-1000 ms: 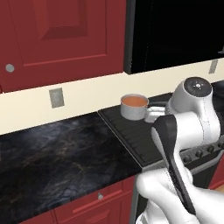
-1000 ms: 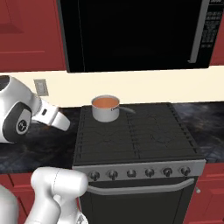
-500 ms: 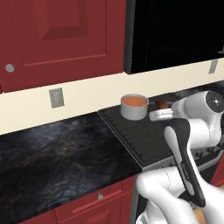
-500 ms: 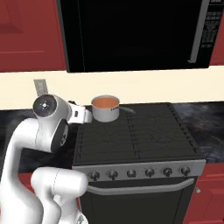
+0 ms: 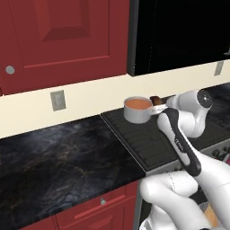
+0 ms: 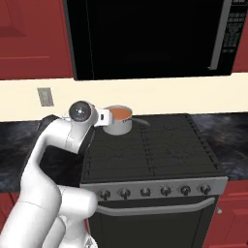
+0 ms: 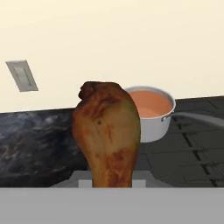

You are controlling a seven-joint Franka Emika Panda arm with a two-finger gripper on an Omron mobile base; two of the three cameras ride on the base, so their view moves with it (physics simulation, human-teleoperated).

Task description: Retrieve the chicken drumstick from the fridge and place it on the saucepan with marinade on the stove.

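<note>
While over the stove: small white two-finger gripper [image 7: 112, 181] pinching the brown chicken drumstick [image 7: 107, 133].
Pot: small silver saucepan [image 7: 152, 127] of orange-red marinade [image 7: 148, 103], just beyond it.

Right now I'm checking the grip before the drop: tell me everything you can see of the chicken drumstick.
The chicken drumstick is glossy, browned meat, its fat knobbly end up and its narrow end down in the shut hand. It stands roughly upright in the hand view, held in the air short of the saucepan, touching nothing else.

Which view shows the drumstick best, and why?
The hand view: the drumstick stands large and close, in front of the saucepan. The left base view gives a small brown bit; in the right base view I cannot make it out.
</note>
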